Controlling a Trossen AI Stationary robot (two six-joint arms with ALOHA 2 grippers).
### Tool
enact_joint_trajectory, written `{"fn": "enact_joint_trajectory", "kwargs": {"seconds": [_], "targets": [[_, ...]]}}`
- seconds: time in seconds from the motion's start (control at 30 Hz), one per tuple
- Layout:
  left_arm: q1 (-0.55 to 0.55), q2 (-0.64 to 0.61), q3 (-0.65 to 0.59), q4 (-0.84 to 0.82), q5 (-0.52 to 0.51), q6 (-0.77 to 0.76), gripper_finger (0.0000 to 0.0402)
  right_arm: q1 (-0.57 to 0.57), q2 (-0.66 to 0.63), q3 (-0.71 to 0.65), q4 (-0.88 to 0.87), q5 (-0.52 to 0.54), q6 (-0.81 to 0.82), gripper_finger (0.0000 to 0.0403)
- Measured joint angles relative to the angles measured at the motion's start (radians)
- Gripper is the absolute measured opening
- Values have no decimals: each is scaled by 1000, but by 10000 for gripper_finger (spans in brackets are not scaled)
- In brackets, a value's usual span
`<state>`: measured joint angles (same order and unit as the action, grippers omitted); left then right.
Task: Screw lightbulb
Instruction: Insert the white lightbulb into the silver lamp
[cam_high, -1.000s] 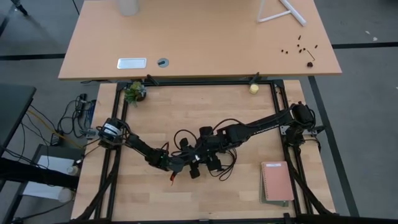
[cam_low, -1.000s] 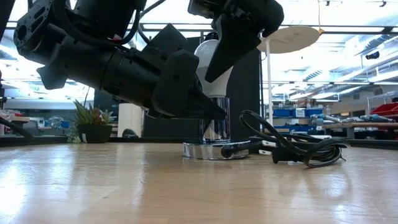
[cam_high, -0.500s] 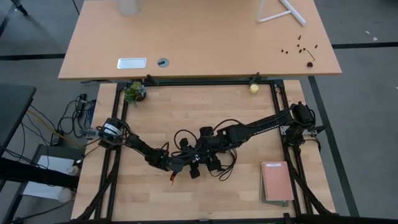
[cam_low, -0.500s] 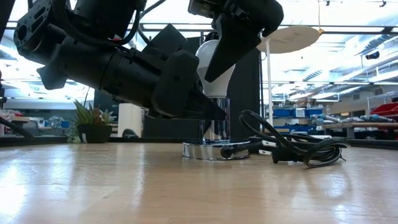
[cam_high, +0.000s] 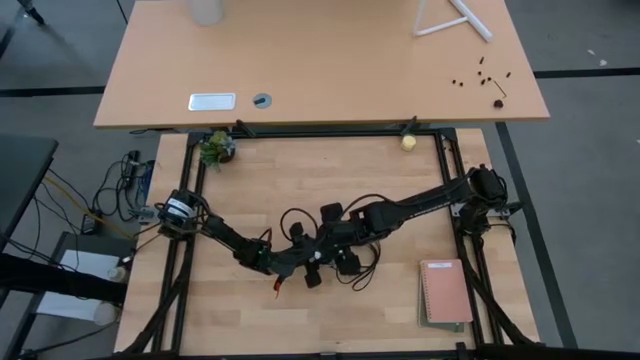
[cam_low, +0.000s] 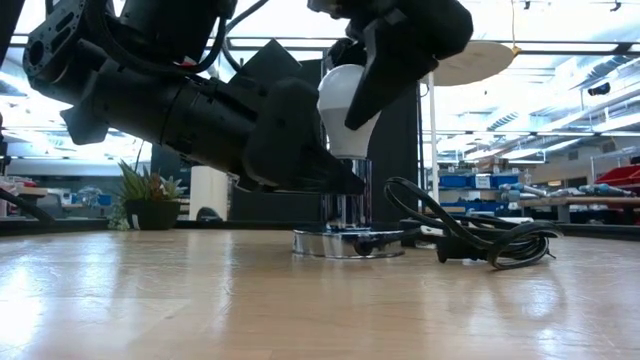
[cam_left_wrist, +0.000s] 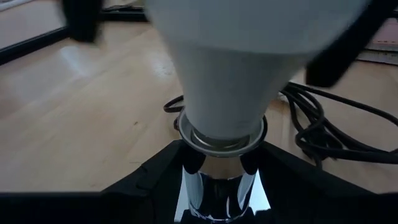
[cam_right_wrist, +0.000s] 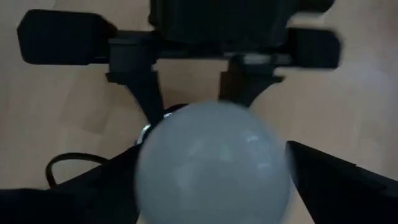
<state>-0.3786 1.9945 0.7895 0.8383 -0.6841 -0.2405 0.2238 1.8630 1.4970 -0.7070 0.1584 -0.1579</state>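
Both dark two-finger grippers are met at the table's centre. One white pear-shaped lightbulb is seated upright by its greyish screw base in one shiny chrome cylindrical socket, which stands on a round silvery base disc. The left gripper is clamped on the socket's stem, one finger either side, just below the bulb's base. The right gripper is hung directly over the bulb's dome, its fingers spread apart, one at three o'clock and one at nine o'clock of the dome in the wrist view. One coiled black cord is laid beside the disc.
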Motion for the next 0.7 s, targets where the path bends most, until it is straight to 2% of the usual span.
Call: {"fn": "enact_joint_trajectory", "kwargs": {"seconds": [0.27,0.7], "targets": [[0,-1,2,-32,24,2,203,0,-1,57,-85,-1,-78,387],[14,-2,2,-42,63,23,203,0,17,85,-131,-21,-73,394]]}}
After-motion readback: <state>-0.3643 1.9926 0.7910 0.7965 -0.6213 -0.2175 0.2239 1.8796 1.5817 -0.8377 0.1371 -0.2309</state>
